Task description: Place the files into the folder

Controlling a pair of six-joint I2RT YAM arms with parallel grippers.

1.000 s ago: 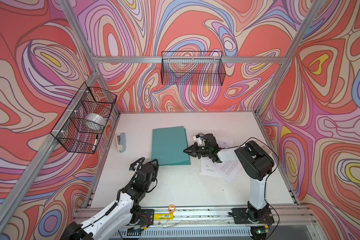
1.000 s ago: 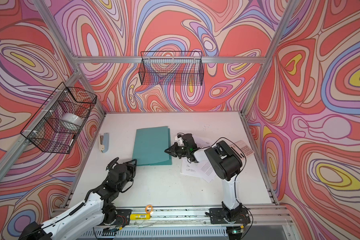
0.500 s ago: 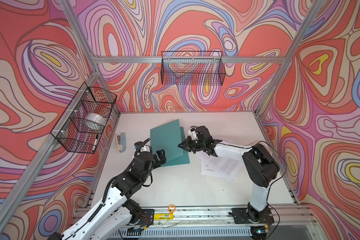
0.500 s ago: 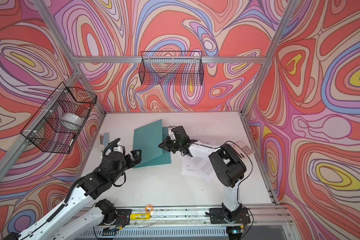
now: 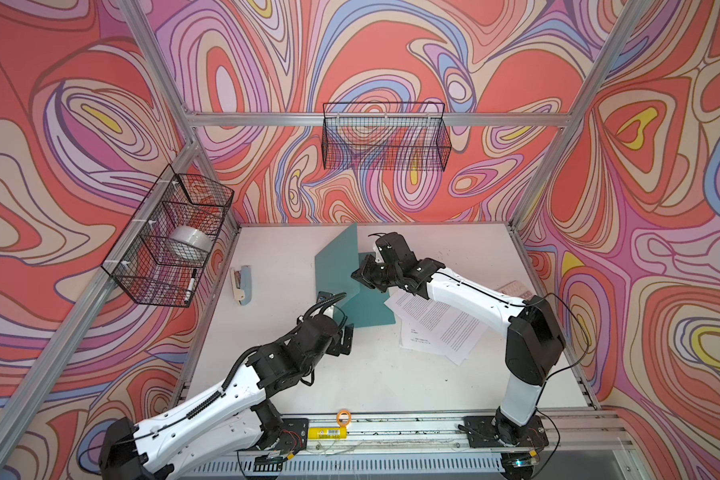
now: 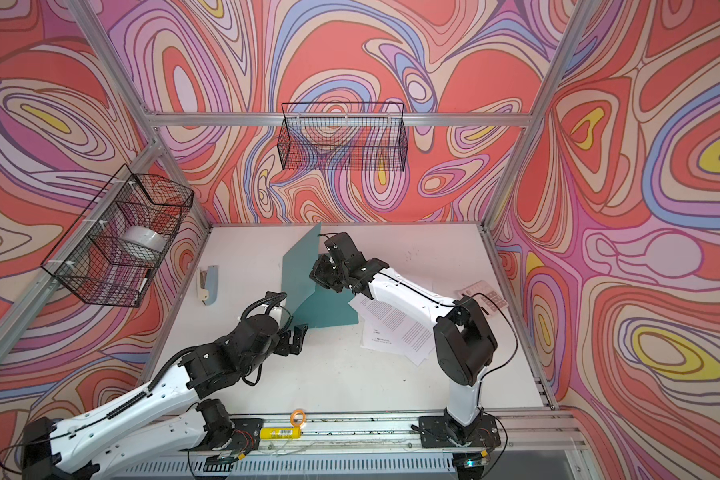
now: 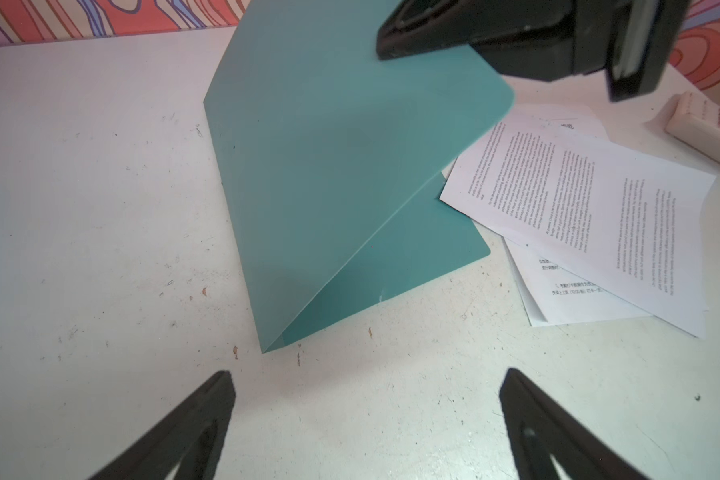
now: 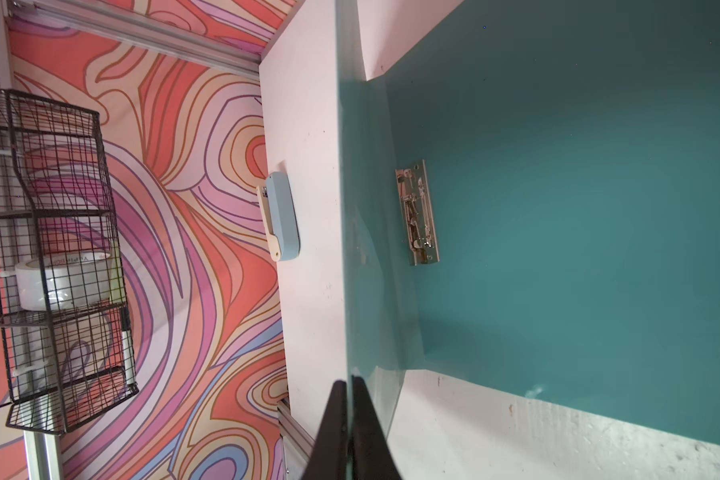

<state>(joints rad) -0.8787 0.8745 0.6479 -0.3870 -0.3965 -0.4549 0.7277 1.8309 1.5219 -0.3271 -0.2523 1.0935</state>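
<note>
Fingers of the right gripper clamped together on the cover edge of the folder, cover raised, back leaf flat on the table. Files lie just beside it. Left gripper hovers near the spine corner, fingers wide apart, empty.

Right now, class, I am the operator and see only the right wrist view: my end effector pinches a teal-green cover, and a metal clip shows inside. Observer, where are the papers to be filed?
Observer: The loose white printed paper sheets lie on the white table beside the open teal-green folder, none inside.
Operator: Is the other arm busy?
Observer: No; the left end effector stands open and empty, short of the folder's near corner.
Operator: Anything else near the sheets?
Observer: A flat white calculator, beyond them.
</note>
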